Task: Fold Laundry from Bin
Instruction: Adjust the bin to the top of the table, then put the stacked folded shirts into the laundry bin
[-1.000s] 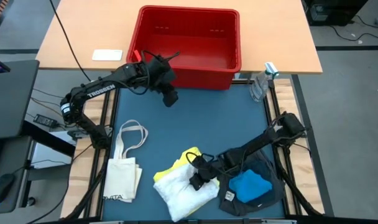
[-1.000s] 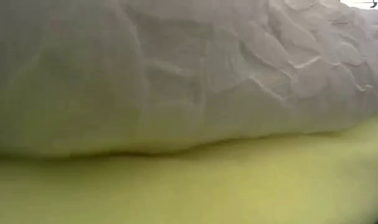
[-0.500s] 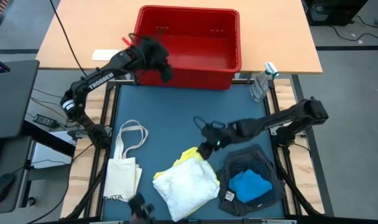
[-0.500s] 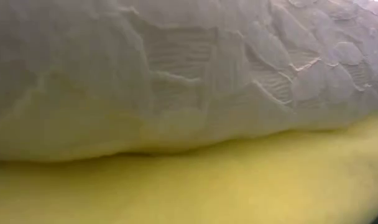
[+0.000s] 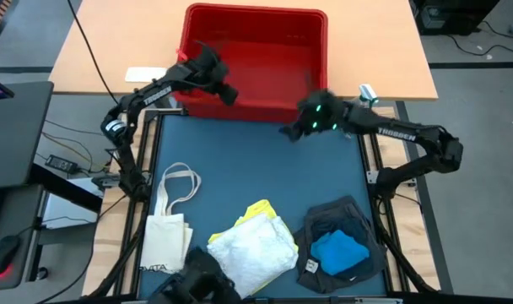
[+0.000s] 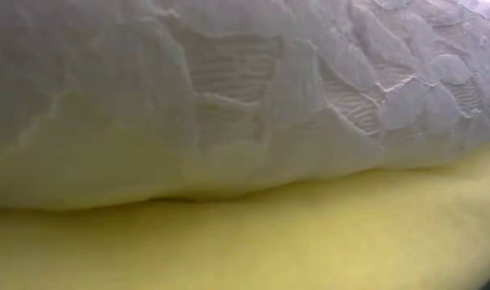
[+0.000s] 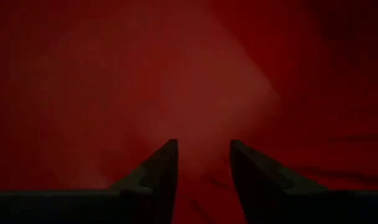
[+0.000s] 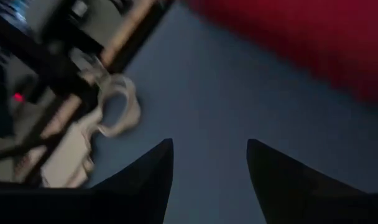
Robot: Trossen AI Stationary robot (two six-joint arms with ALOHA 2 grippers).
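Bin (image 5: 278, 38): red, ribbed, at the far edge of the blue mat, partly on the wooden counter (image 5: 96, 51); inner floor bare as far as shown.
Laundry – white textured piece (image 5: 255, 251): heaped at the near edge of the mat, lying on the yellow piece (image 5: 258, 210); fills the low view, white above yellow.
Laundry – bright blue piece (image 5: 341, 252): folded, resting on the dark grey piece (image 5: 351, 216), just right of the white heap.
Left pincer (image 5: 225, 91): over the bin's near-left corner, fingers (image 7: 155, 174) apart with nothing between, red plastic ahead.
Right pincer (image 5: 290, 131): blurred, above the mat just in front of the bin's near wall; fingers (image 8: 145, 177) apart, nothing held.
Tote bag (image 5: 168, 224): cream, long handles, flat at the mat's left side, well apart from the heap.
Spray bottle (image 5: 353, 114): clear, beside the bin's right end.
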